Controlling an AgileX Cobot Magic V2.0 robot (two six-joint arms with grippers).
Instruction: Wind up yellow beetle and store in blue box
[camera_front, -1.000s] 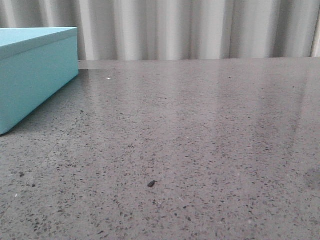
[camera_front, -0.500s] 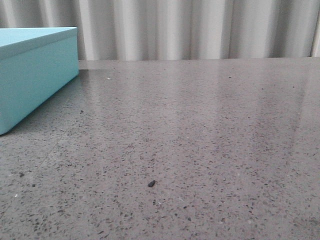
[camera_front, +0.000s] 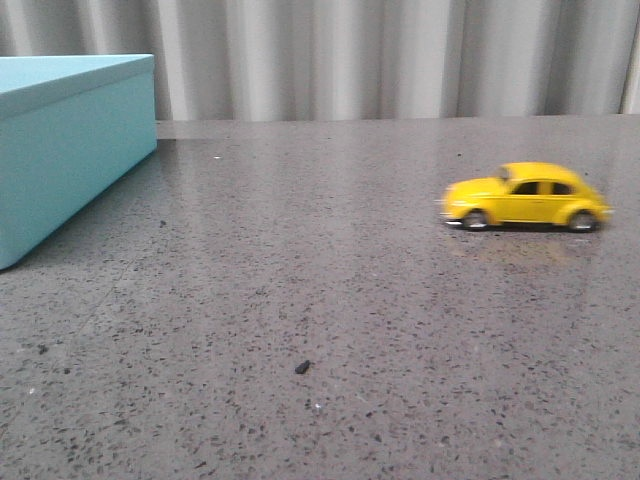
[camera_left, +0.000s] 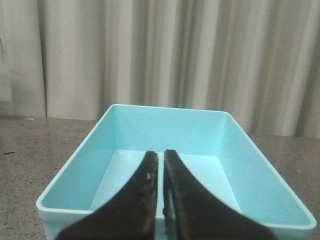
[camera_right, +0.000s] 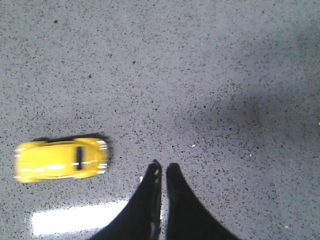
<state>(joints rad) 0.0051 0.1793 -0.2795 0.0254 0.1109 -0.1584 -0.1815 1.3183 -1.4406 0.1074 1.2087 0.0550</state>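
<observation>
The yellow beetle (camera_front: 526, 197) stands on its wheels on the grey speckled table at the right, side-on and slightly blurred. It also shows in the right wrist view (camera_right: 61, 159), blurred, beside and apart from my right gripper (camera_right: 163, 167), which is shut and empty above the table. The blue box (camera_front: 70, 140) stands at the far left. In the left wrist view the blue box (camera_left: 125, 130) is open-topped and empty, and my left gripper (camera_left: 160, 156) is shut and empty above its near rim. Neither gripper shows in the front view.
A pleated grey curtain (camera_front: 350, 55) hangs behind the table's back edge. A small dark speck (camera_front: 302, 367) lies on the table near the front. A bright light reflection (camera_right: 75, 217) lies on the table near the right gripper.
The yellow beetle has come into the front view at the right, blurred as if moving; it was absent in both earlier frames. The box has not moved.
</observation>
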